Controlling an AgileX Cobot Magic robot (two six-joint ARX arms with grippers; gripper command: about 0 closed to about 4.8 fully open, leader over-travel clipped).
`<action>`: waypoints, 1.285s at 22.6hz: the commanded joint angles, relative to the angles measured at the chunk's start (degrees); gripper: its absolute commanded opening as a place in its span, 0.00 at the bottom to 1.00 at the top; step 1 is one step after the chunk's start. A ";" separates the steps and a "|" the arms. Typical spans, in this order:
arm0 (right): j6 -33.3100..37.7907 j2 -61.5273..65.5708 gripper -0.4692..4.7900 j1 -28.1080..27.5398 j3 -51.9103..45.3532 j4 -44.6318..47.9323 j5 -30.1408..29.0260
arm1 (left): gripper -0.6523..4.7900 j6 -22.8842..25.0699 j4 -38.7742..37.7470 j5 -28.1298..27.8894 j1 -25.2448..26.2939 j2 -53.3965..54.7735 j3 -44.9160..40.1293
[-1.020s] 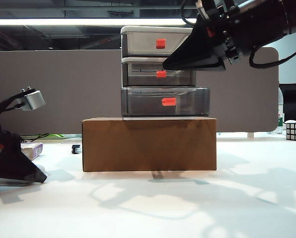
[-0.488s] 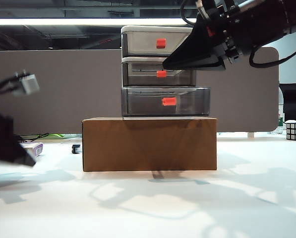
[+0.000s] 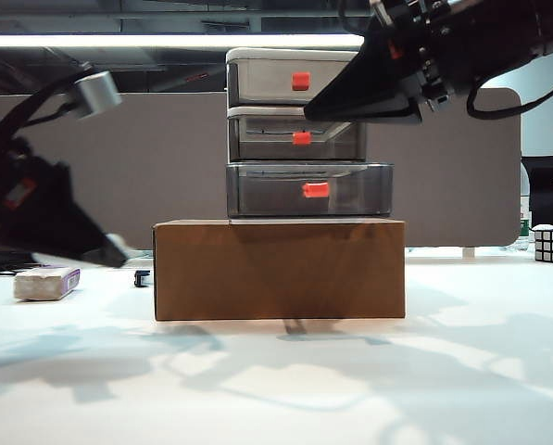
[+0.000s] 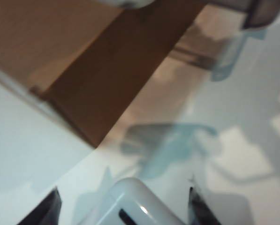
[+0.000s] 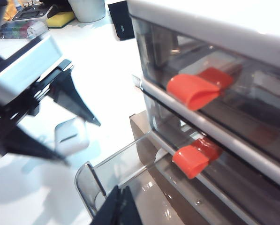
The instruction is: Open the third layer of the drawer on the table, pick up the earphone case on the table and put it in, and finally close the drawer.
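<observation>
White and pill-shaped, the earphone case (image 4: 135, 205) sits between the fingers (image 4: 51, 208) of the left gripper (image 4: 124, 209), which are spread about as wide as the case and closed on its sides. It hangs in the air above the left part of the table (image 3: 276, 389), just off the left end of the cardboard box (image 3: 278, 269) that carries the drawer (image 3: 295, 109). The third layer (image 3: 308, 190) stands pulled out toward the front, its clear front wall showing in the right wrist view, so I'd judge the opening done and the carrying step in hand. The next move, I reckon, calls for bringing the case higher and across over the open tray, clear of its front lip, before letting go. The right gripper (image 3: 318, 116) waits up by the middle drawer at the unit's right side, its fingers pinched together on nothing. An off-white block with a purple end (image 3: 46, 282) lies near the table's left edge.
</observation>
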 commanded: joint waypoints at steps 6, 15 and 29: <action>-0.17 -1.70 0.08 0.02 0.24 0.26 -0.42 | 0.33 -2.54 0.52 -7.06 -11.04 -4.42 2.40; -0.17 -3.08 0.08 0.02 0.24 -0.68 -0.42 | 0.33 -3.19 0.52 -13.94 -19.93 -4.79 11.47; -0.20 -8.41 0.08 0.02 0.24 -1.97 -0.20 | 0.33 -7.72 11.93 -14.97 -24.63 1.11 13.00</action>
